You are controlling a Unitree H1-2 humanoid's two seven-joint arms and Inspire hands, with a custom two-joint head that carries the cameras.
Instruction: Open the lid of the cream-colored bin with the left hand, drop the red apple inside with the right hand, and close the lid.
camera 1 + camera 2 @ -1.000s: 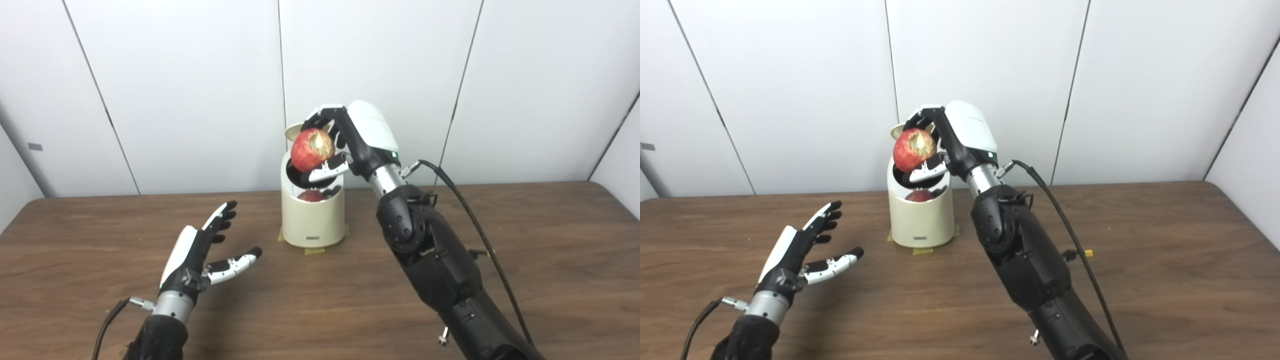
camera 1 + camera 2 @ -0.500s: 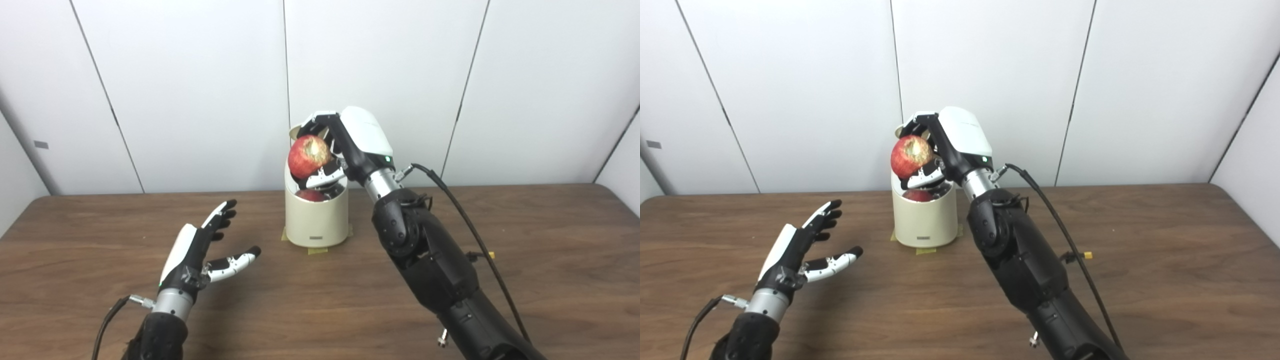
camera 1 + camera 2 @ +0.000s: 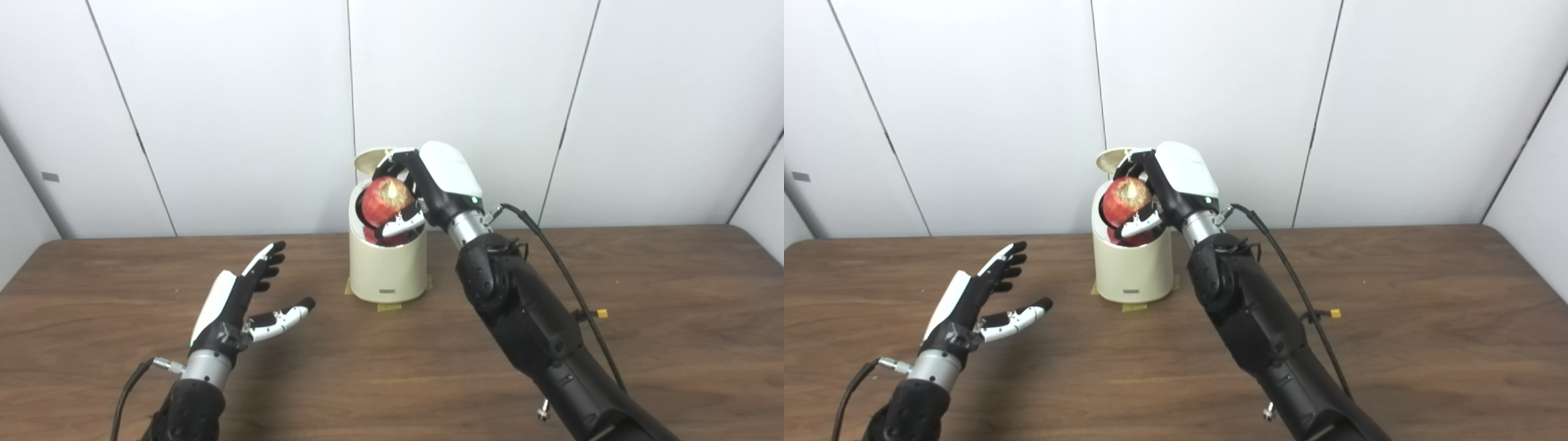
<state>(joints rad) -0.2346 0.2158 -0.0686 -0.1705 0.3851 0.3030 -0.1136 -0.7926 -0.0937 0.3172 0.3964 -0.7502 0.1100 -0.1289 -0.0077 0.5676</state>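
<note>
1. Because the round cream-colored lid [image 3: 371, 160] stands tipped up behind the mouth of the cream-colored cylindrical plastic bin [image 3: 387, 269] at the middle of the left eye view, the way in is clear. The white-and-black right hand [image 3: 422, 190] reaches in from the lower right and is clamped on the round red apple [image 3: 387, 201], holding it at the bin's rim, partly inside the mouth, so letting go should drop it straight in. Something red shows beneath it in the bin; what it is I cannot tell. Yellow tape patches [image 3: 388, 306] at the bin's foot probably hold it in place on the brown wooden table [image 3: 674, 306].

2. Seen in the right eye view, the left hand [image 3: 977, 303] hovers at the lower left, well apart from the bin [image 3: 1133, 269], fingers spread and holding nothing; it likely waits there, out of the right arm's path, ready to close the lid [image 3: 1111, 159]. The apple [image 3: 1127, 199] sits just left of the right hand [image 3: 1167, 187].
</note>
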